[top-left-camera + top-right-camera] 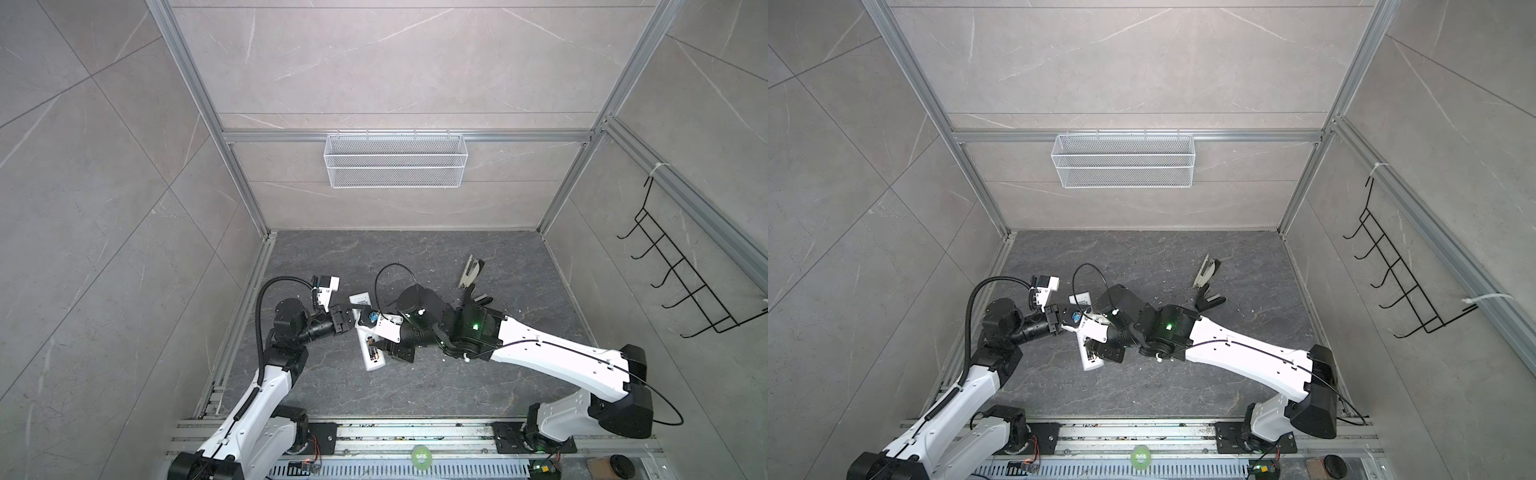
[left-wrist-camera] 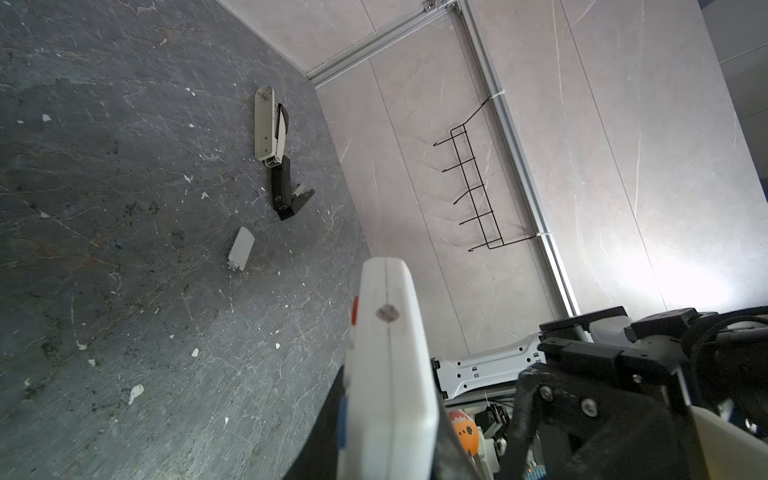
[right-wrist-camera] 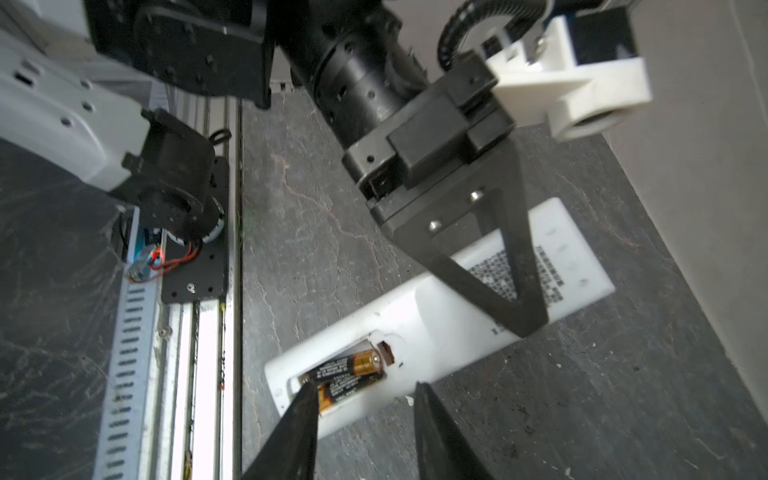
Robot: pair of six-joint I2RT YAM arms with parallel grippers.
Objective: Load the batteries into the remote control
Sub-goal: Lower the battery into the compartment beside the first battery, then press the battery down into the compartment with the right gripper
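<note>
Robot test cell, lab sort, not a home. A bare aluminium frame (image 1: 243, 183) boxes me in, with stone-print panels (image 1: 395, 62) set into it. Far beyond my right pincer (image 3: 365, 390) a white wire basket (image 1: 395, 160) hangs on the back rail. Well to its right, a black hook rack (image 1: 681, 270) is zip-tied to the frame. At the near edge, arm bases bolt to a slotted rail (image 1: 395, 432) beside an exposed circuit board (image 1: 307, 464). A scuffed dark slab (image 1: 415, 399) lies beneath.

End of one battery (image 3: 351, 386) behind the right fingers (image 3: 297, 424)
</note>
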